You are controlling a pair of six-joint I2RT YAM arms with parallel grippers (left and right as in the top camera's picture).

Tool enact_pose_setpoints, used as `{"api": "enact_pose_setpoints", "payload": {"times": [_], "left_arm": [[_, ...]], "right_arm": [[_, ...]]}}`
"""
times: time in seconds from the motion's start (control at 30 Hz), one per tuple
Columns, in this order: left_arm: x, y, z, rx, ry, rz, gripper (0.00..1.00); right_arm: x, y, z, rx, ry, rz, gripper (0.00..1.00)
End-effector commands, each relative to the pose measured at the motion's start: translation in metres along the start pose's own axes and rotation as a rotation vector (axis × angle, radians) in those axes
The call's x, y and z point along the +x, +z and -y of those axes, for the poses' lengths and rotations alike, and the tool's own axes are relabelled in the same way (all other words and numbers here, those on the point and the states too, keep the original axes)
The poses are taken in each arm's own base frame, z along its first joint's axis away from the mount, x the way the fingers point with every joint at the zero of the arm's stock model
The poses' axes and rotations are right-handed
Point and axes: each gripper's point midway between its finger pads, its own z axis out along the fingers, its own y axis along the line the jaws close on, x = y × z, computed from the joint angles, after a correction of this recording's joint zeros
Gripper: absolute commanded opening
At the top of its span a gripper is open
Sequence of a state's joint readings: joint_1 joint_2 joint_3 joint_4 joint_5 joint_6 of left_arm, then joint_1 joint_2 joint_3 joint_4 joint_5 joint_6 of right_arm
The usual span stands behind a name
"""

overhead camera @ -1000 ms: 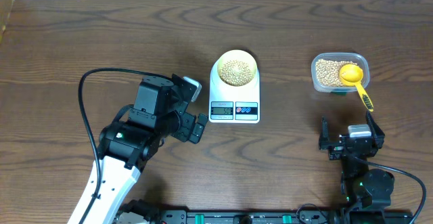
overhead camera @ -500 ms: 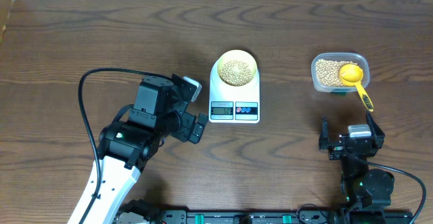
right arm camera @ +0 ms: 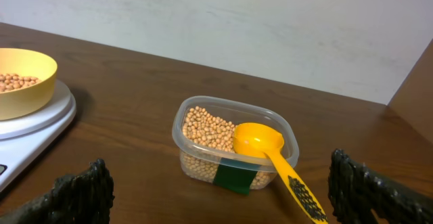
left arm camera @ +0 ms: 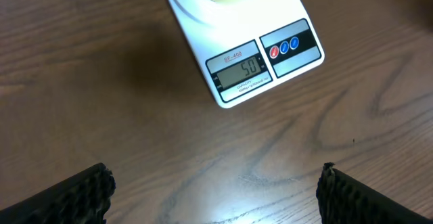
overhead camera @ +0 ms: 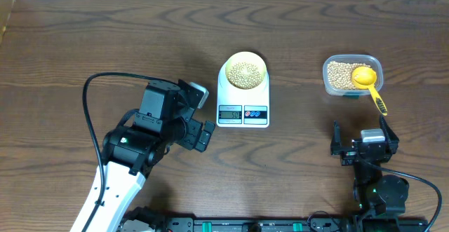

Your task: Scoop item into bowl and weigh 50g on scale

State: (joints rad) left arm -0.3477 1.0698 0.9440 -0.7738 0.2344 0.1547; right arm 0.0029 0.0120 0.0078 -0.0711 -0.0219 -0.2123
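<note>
**Dark wood table (overhead camera: pixel 84 36) bears a scale (overhead camera: pixel 243 102) and a tub (overhead camera: pixel 325 76)**

The table is a dark brown surface with a strong wood grain, and it fills the overhead view. Its far edge meets a pale wall. Two things stand directly on it. The white scale sits near the middle, with its display and three buttons along the near edge. The clear plastic tub stands to the right of the scale, apart from it and level with its far half.

Beans (overhead camera: pixel 243 73) in bowl (right arm camera: pixel 30 92) on scale (left arm camera: pixel 203 28)

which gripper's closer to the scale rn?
Left. The left gripper sits just beside the scale, not touching; the right gripper is farther off, near the clear tub.
</note>
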Motion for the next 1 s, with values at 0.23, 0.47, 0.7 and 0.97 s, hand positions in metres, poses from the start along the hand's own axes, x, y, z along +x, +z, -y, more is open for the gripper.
{"api": "enact_pose_setpoints", "payload": {"times": [0.23, 0.47, 0.7, 0.97], "left_arm": [[-0.04, -0.018, -0.02, -0.062, -0.028, 0.195, 0.98], [-0.057, -0.07, -0.079, -0.225, -0.199, 0.403, 0.98], [-0.061, -0.127, -0.081, -0.306, -0.196, 0.584, 0.98], [-0.031, -0.162, -0.062, -0.348, -0.181, 0.692, 0.98]], "right_arm": [[0.001, 0.0, 0.003, 0.017, -0.005, -0.004, 0.99], [0.001, 0.0, 0.003, 0.017, -0.005, -0.004, 0.99], [0.001, 0.0, 0.003, 0.017, -0.005, -0.004, 0.99], [0.001, 0.0, 0.003, 0.017, -0.005, -0.004, 0.99]]}}
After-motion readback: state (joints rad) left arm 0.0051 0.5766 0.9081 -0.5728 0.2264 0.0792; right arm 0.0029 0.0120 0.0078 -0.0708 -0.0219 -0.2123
